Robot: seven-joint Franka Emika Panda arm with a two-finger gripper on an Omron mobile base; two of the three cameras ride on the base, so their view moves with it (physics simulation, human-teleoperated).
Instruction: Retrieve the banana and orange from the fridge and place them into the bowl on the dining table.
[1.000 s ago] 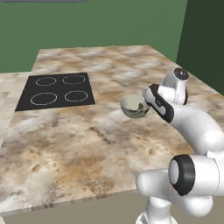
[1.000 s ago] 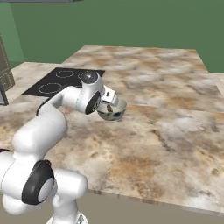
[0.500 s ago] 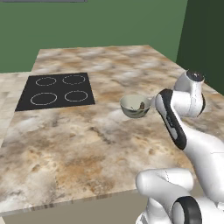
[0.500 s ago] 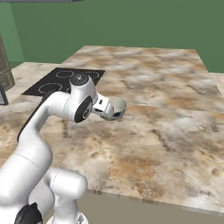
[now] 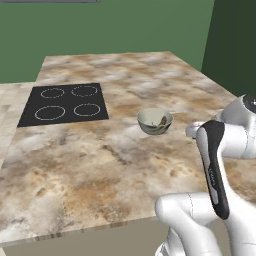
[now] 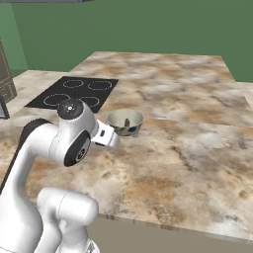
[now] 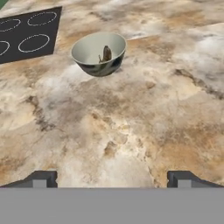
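Note:
The grey-green bowl (image 7: 99,54) stands on the marbled dining table (image 7: 131,109), to the right of the cooktop. A dark-blotched banana (image 7: 106,53) leans inside it, also seen as a brown tip (image 5: 162,120) (image 6: 127,121) above the bowl (image 5: 155,121) (image 6: 125,122) wall. My gripper (image 7: 111,179) is open and holds nothing, well back from the bowl and high over bare stone, with its fingertips (image 7: 41,178) spread wide. The white hand (image 6: 106,136) points toward the bowl from the near side. The orange and the fridge are out of view.
A black four-ring cooktop (image 5: 64,103) (image 6: 74,92) (image 7: 28,33) lies on the table left of the bowl. The table's front edge (image 5: 75,230) runs close to the base. Green walls stand behind. A grey cabinet front (image 6: 5,84) shows at the far left.
The hand has drawn back from right at the bowl toward the base, and the arm has folded in nearer the cameras. The jaws stayed open. The bowl has not moved.

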